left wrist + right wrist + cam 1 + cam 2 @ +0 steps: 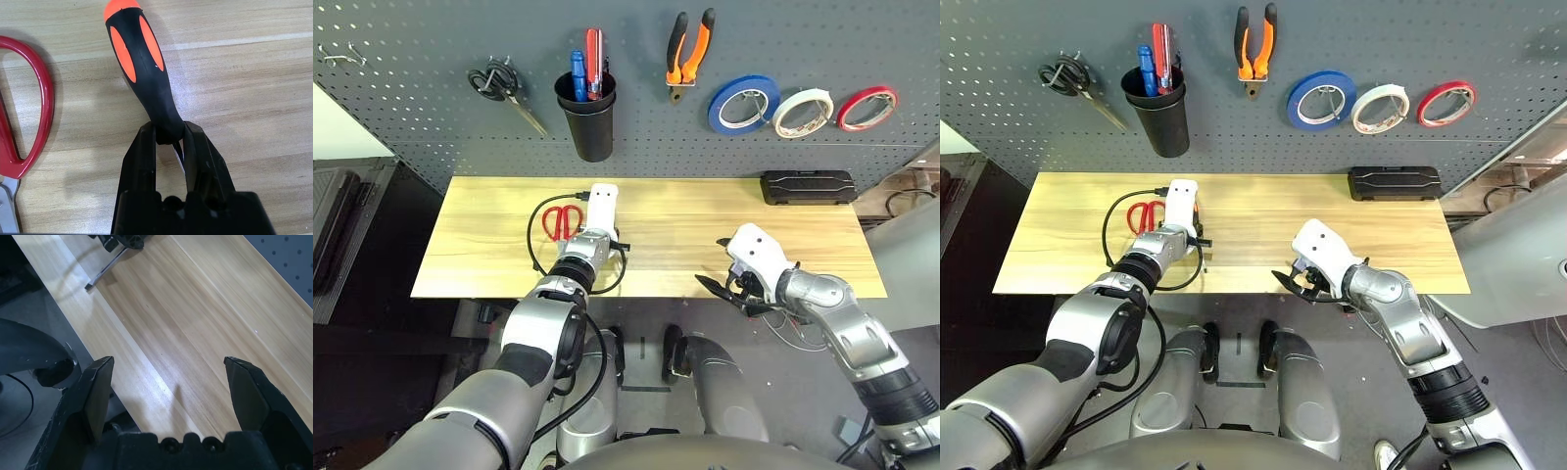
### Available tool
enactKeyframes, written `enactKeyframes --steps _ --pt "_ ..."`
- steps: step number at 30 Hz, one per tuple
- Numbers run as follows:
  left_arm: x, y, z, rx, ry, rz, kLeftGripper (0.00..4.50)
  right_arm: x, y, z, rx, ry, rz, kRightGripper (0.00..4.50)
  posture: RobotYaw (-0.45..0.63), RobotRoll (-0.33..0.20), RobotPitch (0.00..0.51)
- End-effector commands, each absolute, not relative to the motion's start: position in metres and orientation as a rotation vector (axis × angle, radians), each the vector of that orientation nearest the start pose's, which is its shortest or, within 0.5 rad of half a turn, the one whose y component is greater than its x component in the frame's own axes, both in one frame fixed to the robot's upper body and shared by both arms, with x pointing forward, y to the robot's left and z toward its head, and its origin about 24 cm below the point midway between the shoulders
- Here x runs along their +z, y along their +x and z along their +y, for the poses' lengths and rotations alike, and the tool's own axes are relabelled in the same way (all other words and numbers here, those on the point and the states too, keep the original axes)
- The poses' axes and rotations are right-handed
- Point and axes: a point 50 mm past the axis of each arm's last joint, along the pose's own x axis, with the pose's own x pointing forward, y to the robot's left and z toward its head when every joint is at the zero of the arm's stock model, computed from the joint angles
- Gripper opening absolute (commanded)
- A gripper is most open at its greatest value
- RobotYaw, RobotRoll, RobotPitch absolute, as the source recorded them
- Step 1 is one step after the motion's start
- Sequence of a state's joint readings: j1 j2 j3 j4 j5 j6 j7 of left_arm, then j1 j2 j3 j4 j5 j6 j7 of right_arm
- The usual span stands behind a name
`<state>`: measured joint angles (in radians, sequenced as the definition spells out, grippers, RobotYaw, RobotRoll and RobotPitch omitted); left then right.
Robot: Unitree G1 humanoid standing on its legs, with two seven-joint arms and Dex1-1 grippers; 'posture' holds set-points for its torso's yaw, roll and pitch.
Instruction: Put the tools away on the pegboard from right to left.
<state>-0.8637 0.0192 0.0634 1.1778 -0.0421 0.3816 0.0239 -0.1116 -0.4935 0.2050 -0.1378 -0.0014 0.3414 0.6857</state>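
Note:
The screwdriver (142,68), with a black-and-orange handle, lies on the wooden table. My left gripper (170,134) is shut on the narrow end of its handle, at the table's left middle. The red-handled scissors (563,221) lie flat right beside it. On the pegboard (636,147) hang the orange-and-black pliers (690,49) and the white tape roll (802,112). My right gripper (729,284) hovers open over the table's front edge, right of centre, with nothing between its fingers (98,387).
A black cup (589,117) holding blue and red tools, black-handled scissors (504,86), a blue tape roll (742,104) and a red tape roll (867,108) hang on the board. A black case (808,186) lies at the table's back right. A black cable (536,240) loops near the scissors.

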Motion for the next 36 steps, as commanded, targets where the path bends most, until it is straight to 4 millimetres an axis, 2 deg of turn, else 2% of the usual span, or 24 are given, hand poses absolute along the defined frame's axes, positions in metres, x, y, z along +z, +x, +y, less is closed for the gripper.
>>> enactKeyframes --steps 1,9,14,20,22,27,36 --pt "-0.004 0.350 0.108 -0.097 0.065 0.778 0.64 0.057 0.252 -0.163 0.833 -0.452 0.324 4.50 0.06 0.000 0.275" --pt "0.008 0.351 0.104 -0.181 0.015 0.692 0.64 0.058 0.262 -0.165 0.853 -0.464 0.306 4.50 0.10 0.000 0.255" --pt "0.023 0.326 0.111 -0.280 0.001 0.609 0.64 0.058 0.268 -0.171 0.848 -0.471 0.299 4.50 0.13 0.000 0.243" --pt "0.049 0.272 0.125 -0.413 -0.008 0.469 0.64 0.058 0.279 -0.180 0.839 -0.471 0.282 4.50 0.19 0.000 0.228" --pt "0.058 0.260 0.128 -0.429 -0.027 0.408 0.64 0.058 0.282 -0.181 0.840 -0.465 0.270 4.50 0.21 0.000 0.222" --pt "0.078 0.246 0.137 -0.417 -0.091 0.248 0.64 0.061 0.290 -0.180 0.860 -0.383 0.227 4.50 0.25 0.000 0.207" --pt "0.118 0.241 0.150 -0.329 -0.134 -0.027 0.64 0.083 0.294 -0.179 0.878 -0.283 0.000 4.50 0.29 0.000 0.179"
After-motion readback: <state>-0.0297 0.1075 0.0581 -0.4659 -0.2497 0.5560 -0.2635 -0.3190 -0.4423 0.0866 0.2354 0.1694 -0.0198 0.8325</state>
